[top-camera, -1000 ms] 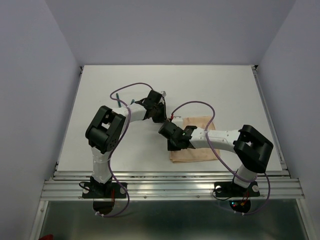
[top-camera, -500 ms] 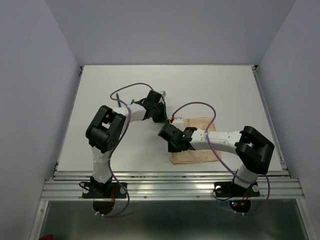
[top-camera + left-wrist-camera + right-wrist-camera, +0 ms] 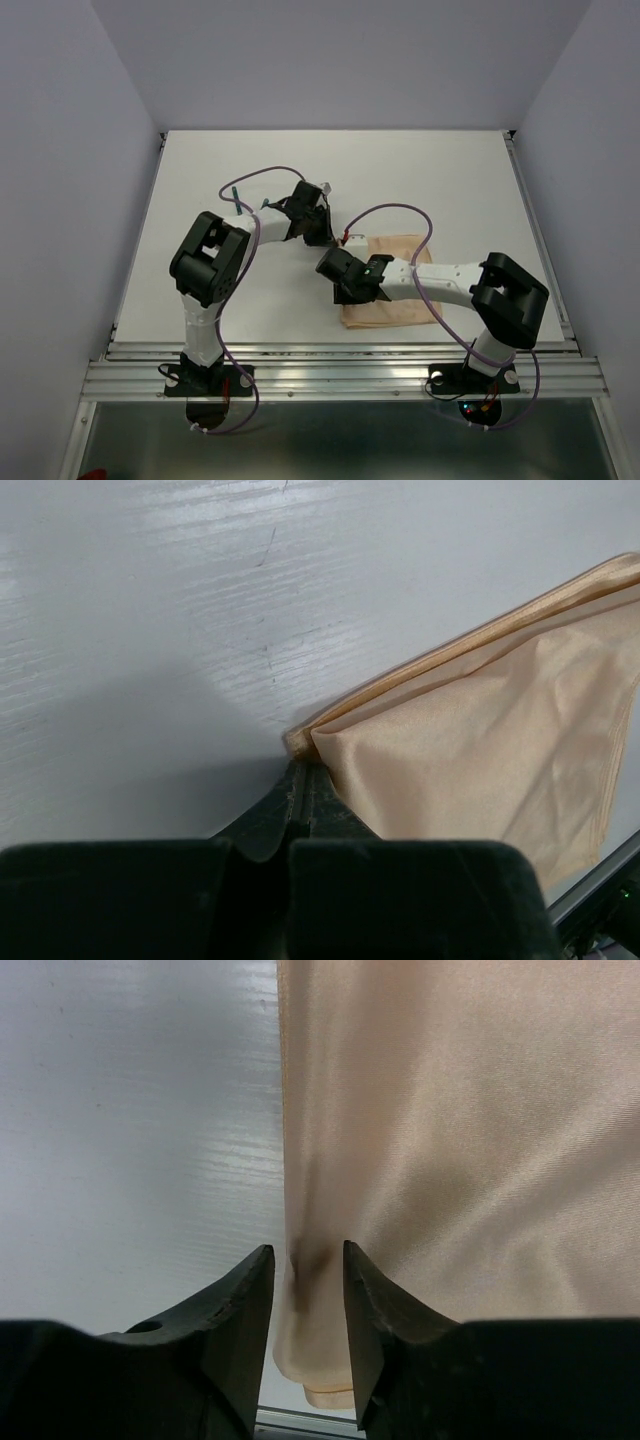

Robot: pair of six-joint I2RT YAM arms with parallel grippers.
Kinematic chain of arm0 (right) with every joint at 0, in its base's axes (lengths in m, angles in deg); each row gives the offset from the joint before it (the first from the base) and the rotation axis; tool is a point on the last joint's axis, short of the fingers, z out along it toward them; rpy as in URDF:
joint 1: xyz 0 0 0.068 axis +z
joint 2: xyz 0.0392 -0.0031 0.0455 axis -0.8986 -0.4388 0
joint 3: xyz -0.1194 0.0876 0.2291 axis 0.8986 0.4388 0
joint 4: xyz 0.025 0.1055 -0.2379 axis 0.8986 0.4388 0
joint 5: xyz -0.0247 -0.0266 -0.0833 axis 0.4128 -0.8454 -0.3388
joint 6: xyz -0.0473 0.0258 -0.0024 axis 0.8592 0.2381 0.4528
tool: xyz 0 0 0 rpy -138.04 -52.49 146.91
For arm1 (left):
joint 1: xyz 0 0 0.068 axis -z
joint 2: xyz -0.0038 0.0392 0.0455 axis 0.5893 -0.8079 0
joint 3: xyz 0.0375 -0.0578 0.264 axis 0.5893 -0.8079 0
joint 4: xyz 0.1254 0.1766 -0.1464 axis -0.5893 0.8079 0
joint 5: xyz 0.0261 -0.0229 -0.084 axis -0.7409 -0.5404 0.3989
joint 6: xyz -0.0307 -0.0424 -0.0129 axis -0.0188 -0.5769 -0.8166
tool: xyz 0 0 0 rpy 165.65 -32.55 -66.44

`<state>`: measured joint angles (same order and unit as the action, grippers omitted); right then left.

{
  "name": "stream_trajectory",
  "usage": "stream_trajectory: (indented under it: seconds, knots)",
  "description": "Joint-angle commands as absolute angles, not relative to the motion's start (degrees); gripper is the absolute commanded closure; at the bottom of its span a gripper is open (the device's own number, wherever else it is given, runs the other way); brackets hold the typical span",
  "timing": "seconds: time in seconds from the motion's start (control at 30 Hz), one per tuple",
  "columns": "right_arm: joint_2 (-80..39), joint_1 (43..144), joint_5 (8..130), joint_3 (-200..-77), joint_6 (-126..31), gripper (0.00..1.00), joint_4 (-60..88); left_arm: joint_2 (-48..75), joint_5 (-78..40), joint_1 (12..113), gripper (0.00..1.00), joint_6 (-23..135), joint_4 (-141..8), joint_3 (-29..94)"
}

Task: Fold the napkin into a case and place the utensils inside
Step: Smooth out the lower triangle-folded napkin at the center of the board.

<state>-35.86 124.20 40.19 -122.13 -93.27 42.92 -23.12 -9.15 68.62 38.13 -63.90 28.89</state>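
The peach-tan napkin lies folded into an oblong on the table's near right. In the left wrist view my left gripper is shut, its tips pinching the napkin's near corner. My right gripper stands partly open, its jaws straddling the long folded edge of the napkin without squeezing it; a dark crease shows in the cloth between them. From above, the left gripper sits at the napkin's far left corner and the right gripper at its left edge. A slim dark green utensil lies far left, mostly hidden.
The two arms nearly meet over the table's middle, with purple cables looping above them. The metal rail of the table's front edge runs just below the napkin. Grey walls enclose the white table.
My right gripper has opened and let go of the napkin's folded edge. The left gripper and the napkin have stayed where they were.
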Motion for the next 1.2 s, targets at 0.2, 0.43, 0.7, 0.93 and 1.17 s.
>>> stream_trajectory:
  seconds: [0.2,0.43,0.7,0.93,1.17]
  knots:
    - [-26.80,118.58,31.87,-123.79,-91.21,0.57,44.30,-13.91,-12.74,68.36,0.71,40.27,-57.59,28.52]
    - [-17.84,101.88,34.24,-116.93,-86.30,0.58,44.04,-10.13,-13.71,68.36,0.34,38.87,-56.87,28.00]
    - [-17.82,83.33,41.45,-115.60,-77.77,0.66,39.91,-13.82,-9.05,68.62,0.19,35.88,-60.75,25.71]
    - [-25.03,76.89,41.29,-117.53,-74.16,0.69,38.15,-19.26,-7.38,69.33,0.28,35.35,-62.24,26.50]
    - [-30.92,74.44,41.80,-118.32,-72.67,0.77,34.90,-21.82,-7.64,69.24,0.55,35.08,-62.59,27.29]
